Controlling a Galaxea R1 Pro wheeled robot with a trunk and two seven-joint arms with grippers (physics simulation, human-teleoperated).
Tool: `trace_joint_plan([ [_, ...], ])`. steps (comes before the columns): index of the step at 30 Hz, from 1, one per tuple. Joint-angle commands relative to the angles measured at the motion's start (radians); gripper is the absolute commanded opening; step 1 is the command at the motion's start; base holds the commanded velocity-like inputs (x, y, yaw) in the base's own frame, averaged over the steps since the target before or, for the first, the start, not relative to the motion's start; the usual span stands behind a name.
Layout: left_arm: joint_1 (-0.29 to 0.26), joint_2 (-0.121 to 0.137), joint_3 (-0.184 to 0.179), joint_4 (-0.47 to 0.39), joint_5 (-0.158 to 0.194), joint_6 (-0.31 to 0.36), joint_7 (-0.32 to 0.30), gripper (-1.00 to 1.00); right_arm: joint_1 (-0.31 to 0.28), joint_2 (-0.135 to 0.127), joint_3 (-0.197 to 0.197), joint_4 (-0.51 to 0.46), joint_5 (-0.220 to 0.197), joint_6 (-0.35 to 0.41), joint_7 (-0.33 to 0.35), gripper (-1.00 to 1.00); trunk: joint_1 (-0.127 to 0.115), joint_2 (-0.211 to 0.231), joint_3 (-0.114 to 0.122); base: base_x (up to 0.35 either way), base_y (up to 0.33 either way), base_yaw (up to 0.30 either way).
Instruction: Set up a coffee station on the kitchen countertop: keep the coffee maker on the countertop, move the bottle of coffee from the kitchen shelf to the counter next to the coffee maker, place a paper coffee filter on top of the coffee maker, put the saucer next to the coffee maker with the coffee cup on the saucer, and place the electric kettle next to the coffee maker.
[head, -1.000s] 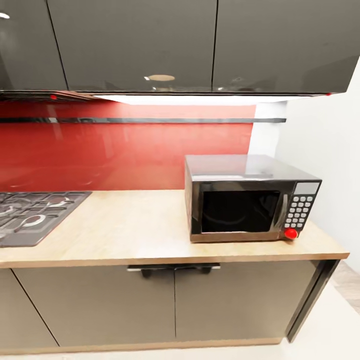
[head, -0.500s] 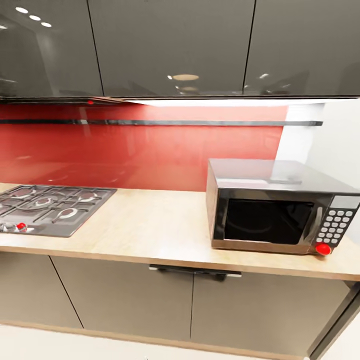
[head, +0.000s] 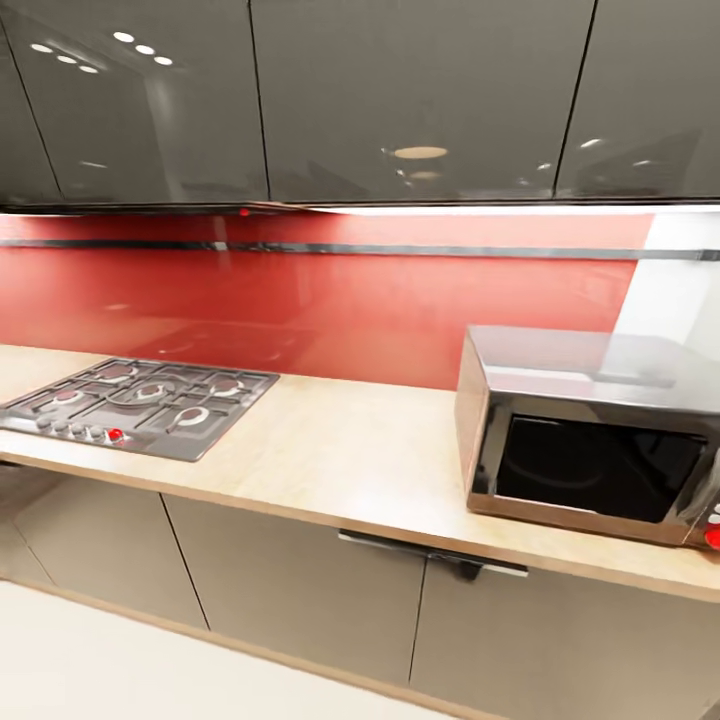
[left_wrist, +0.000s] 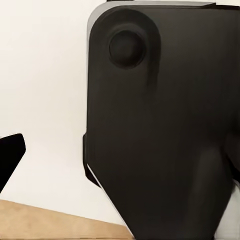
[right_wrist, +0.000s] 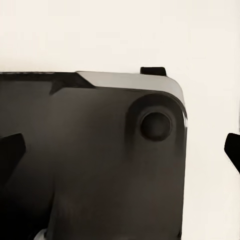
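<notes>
kitchen countertop, light wood-grain, thin edge

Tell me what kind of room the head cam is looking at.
A kitchen, rendered in simulation. A gas hob is set into a light wood-grain countertop, a microwave stands on it at the right, and glossy dark wall cabinets hang above a red backsplash.

Matt wood-grain kitchen countertop, glossy red backsplash, seemingly brushed-metal microwave, mirror-glossy wall cabinets
</notes>
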Motion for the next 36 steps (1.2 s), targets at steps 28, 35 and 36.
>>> trace_joint_plan([
  [28, 0.003, -0.003, 0.003, -0.001, 0.004, -0.002, 0.001, 1.0, 0.0, -0.001, 0.006, 0.0, 0.004, -0.001, 0.003, 1.0, -0.107, 0.196, 0.064, 0.0, 0.0, 0.259],
  [35, 0.003, -0.002, 0.003, -0.001, 0.004, -0.002, 0.001, 1.0, 0.0, -0.001, 0.006, 0.0, 0.004, -0.001, 0.003, 1.0, -0.134, 0.245, 0.079, 0.0, 0.0, 0.244],
  [36, 0.003, -0.002, 0.003, -0.001, 0.003, -0.002, 0.001, 1.0, 0.0, -0.001, 0.006, 0.0, 0.004, -0.001, 0.003, 1.0, -0.138, 0.252, 0.081, 0.0, 0.0, 0.244],
])
